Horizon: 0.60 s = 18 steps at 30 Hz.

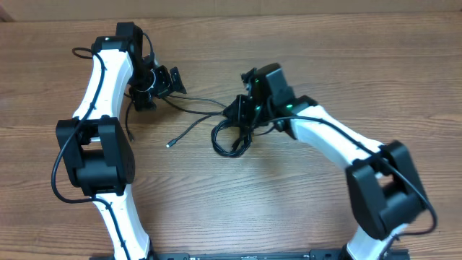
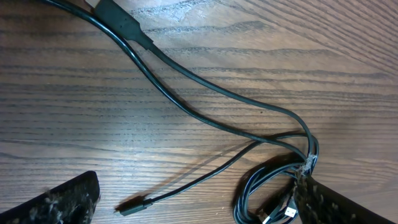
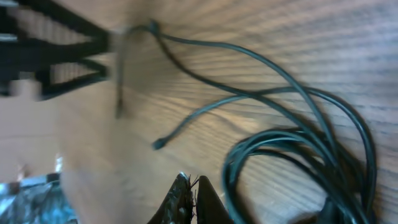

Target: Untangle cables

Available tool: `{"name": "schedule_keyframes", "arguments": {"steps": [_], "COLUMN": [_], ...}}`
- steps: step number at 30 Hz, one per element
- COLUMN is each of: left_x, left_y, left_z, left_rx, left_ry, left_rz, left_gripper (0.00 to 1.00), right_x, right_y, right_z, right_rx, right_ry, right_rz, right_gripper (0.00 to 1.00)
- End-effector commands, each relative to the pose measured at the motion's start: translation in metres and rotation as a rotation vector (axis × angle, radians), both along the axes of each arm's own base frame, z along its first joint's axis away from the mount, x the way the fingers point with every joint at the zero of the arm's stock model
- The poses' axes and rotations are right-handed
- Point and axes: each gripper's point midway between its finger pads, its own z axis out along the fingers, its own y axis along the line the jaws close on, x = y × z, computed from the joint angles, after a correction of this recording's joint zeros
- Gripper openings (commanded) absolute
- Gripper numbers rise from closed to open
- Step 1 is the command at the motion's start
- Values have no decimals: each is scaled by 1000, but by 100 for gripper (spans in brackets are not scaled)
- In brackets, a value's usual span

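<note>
Thin black cables lie on the wooden table. A coiled bundle (image 1: 231, 139) sits at the centre, and two cords run from it up-left towards my left gripper (image 1: 160, 83). One loose plug end (image 1: 170, 143) lies apart to the coil's left. In the left wrist view the fingers (image 2: 198, 180) are wide apart and empty, the coil (image 2: 264, 193) is by the right finger, and the loose plug (image 2: 132, 206) lies between them. My right gripper (image 1: 240, 112) is just above the coil. In the blurred right wrist view its fingers (image 3: 191, 182) are pressed together with no cord between them, and the coil (image 3: 292, 158) lies to their right.
The wooden table (image 1: 303, 50) stretches round both arms. A larger black plug (image 2: 118, 18) lies at the top of the left wrist view. The left arm's base joint (image 1: 97, 155) and the right arm's (image 1: 382, 191) stand at the front.
</note>
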Motion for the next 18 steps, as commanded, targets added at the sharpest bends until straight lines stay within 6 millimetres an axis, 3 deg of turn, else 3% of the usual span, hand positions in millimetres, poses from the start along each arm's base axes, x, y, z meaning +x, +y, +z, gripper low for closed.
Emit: {"name": "schedule_keyframes", "arguments": {"steps": [1, 9, 18], "left_x": [2, 2, 2], "left_y": [-2, -2, -2], "left_z": [2, 2, 2], "left_rx": [-12, -12, -12], "left_ry": [-10, -10, -10], "left_rz": [-16, -16, -16], "left_gripper": [100, 100, 100], "right_x": [8, -27, -118], "right_y": [-5, 11, 28], "right_z": [-30, -57, -80], "right_rx": [-62, -16, -158], "right_ry": [40, 215, 441], "right_rz": [-64, 29, 170], "right_gripper": [4, 4, 4]}}
